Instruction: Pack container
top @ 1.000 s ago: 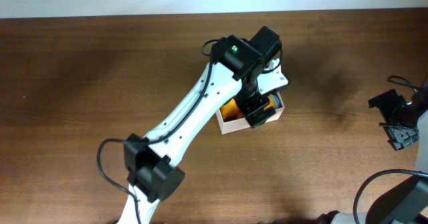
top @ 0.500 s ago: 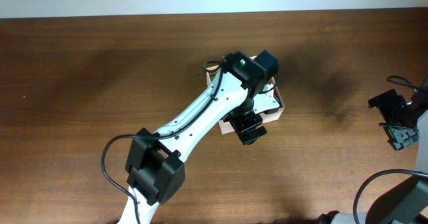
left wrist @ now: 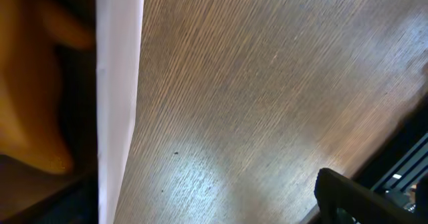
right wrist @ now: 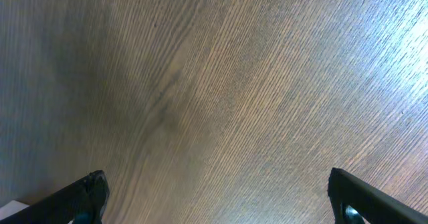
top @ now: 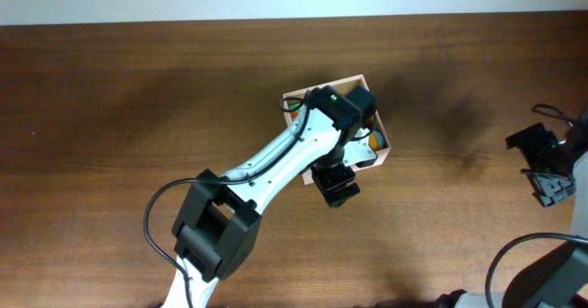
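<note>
astride the container's wall, overhead shows the left claw [top: 334, 187] wide; the right claw [right wrist: 217, 197], wide too, sees only table [right wrist: 214, 83].

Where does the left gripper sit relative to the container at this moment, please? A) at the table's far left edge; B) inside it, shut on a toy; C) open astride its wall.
C: the open left gripper straddles the container's white wall, empty.
</note>
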Motion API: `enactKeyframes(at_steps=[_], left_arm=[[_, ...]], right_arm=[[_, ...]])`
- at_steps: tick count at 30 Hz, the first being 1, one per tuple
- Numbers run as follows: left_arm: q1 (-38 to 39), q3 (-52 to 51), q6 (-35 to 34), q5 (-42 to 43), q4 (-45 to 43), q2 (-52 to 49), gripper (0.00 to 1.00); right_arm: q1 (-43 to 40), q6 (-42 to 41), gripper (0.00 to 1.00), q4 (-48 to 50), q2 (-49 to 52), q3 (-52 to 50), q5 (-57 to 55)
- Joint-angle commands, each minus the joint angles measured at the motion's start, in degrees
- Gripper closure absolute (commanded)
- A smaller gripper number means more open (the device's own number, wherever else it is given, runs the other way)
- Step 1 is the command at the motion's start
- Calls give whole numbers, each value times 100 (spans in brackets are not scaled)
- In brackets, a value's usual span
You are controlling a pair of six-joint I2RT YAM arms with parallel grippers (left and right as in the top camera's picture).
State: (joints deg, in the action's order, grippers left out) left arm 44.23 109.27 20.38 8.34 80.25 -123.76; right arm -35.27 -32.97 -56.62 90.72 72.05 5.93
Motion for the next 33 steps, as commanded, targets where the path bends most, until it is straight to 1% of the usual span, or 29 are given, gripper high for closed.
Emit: enactKeyframes(at_steps=[1, 5, 10, 14, 16, 22, 33], left_arm=[[15, -76, 72, -107, 28, 2, 1], [13, -76, 72, -525, 72, 2, 1], [13, -81, 72, -1508, 26, 2, 1], [13, -83, 72, -2227, -238, 2, 1], [13, -83, 72, -2404, -409, 0, 1], [-85, -149, 72, -2721, -678, 0, 1], [-520, -813, 72, -2726, -944, -2, 1]], right_arm=[[4, 15, 1, 4, 9, -15, 7], [4, 13, 1, 4, 9, -15, 7], [4, 13, 1, 4, 9, -15, 7], [4, 15, 1, 4, 9, -15, 7], [4, 13, 1, 4, 9, -15, 7], [4, 13, 1, 4, 9, -15, 7], [4, 15, 1, 4, 9, -15, 7]])
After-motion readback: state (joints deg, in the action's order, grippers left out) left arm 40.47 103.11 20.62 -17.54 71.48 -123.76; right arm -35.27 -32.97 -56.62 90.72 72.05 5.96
